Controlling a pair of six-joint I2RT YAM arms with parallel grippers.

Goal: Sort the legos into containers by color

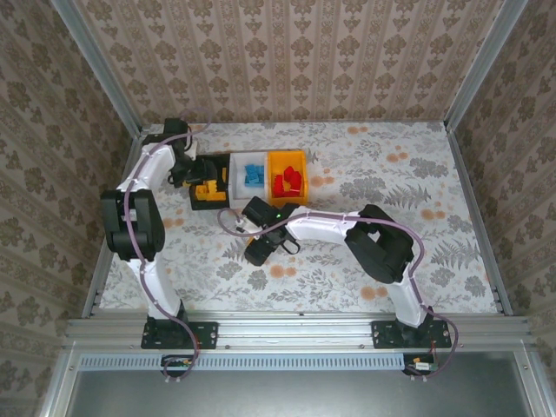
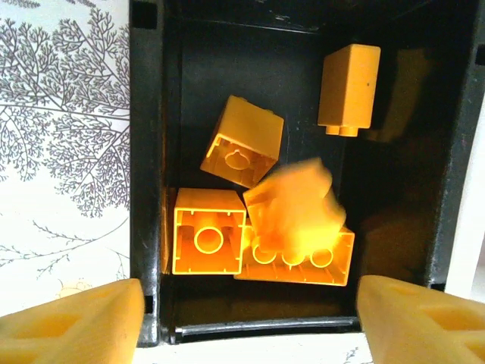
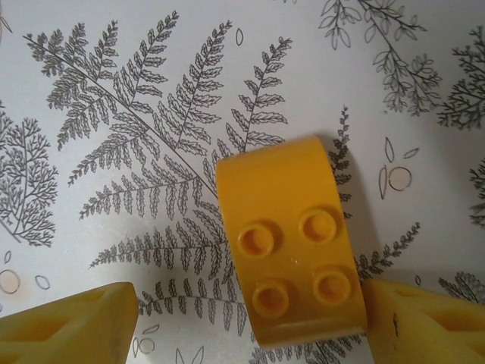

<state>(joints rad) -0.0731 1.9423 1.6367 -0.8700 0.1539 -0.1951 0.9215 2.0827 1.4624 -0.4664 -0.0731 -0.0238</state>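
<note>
Left wrist: left hand [image 2: 250, 326] spread wide over the black bin [image 2: 148, 152], blurry orange brick [image 2: 295, 208] inside.
Right wrist: right hand [image 3: 250, 326] wide, straddling an orange lego [image 3: 288, 235].

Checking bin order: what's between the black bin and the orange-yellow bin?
The white bin, holding blue bricks, sits between the black bin and the orange-yellow bin, seen in the top external view.
</note>
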